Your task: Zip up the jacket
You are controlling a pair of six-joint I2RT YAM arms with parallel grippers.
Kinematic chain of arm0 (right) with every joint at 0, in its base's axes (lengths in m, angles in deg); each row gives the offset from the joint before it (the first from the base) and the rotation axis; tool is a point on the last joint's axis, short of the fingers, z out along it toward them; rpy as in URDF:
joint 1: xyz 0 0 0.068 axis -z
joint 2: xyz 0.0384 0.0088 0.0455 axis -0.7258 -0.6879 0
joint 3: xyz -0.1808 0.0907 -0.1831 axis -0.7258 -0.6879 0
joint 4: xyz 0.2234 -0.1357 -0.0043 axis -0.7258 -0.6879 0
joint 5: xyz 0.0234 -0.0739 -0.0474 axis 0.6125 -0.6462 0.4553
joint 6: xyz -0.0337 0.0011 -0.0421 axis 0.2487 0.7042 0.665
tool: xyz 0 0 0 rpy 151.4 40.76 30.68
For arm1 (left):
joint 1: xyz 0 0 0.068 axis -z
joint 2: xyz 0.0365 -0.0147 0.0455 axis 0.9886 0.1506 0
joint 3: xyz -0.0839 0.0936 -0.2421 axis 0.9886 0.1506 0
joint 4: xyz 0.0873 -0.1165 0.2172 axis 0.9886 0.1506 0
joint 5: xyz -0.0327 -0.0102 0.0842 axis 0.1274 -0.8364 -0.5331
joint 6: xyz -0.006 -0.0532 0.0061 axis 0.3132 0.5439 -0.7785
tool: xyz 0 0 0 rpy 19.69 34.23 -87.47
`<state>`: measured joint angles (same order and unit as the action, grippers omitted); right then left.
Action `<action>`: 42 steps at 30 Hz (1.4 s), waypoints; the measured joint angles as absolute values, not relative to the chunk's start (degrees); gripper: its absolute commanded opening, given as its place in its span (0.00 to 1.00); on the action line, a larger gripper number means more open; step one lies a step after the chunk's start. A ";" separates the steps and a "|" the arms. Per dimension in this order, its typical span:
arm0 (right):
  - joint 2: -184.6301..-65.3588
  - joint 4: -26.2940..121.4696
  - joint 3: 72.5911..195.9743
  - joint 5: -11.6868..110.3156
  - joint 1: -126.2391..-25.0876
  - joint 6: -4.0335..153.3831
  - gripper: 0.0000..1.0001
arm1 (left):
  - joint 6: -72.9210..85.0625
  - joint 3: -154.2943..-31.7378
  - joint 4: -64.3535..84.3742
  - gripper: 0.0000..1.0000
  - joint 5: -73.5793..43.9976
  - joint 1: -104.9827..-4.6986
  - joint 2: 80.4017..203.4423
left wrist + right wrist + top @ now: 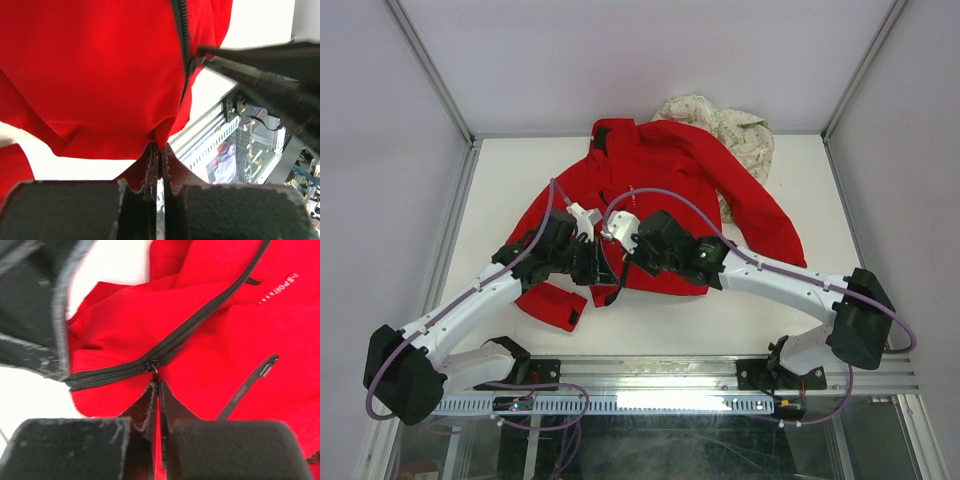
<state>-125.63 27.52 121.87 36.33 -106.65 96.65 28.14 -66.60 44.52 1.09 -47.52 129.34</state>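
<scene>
A white tabletop (500, 200) sits inside a booth of pale walls and slim aluminium posts (430, 70), with an aluminium rail (660, 375) along its near edge. A large bright red long-sleeved fabric jacket (670, 170) lies spread front-up in the table's middle, its collar toward the far wall. A crumpled cream floral-patterned garment (735, 125) touches its far right shoulder. Both arms meet over the jacket's lower front. The left gripper (160, 150) is pinched closed on the red hem beside the dark zipper. The right gripper (156, 387) is pressed closed on the small dark zipper pull (152, 371), low on the zipper.
</scene>
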 measured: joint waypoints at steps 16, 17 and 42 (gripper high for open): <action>-138.96 25.73 137.13 38.17 -94.26 99.01 0.00 | 31.66 -59.06 49.85 0.05 0.96 -47.21 119.51; -139.24 25.79 137.28 39.17 -94.06 99.01 0.00 | 32.23 -58.45 50.44 0.13 0.76 -47.21 118.81; -132.38 24.41 133.30 51.87 -95.77 97.30 0.00 | 38.39 -72.46 36.87 0.15 -12.00 -48.46 140.18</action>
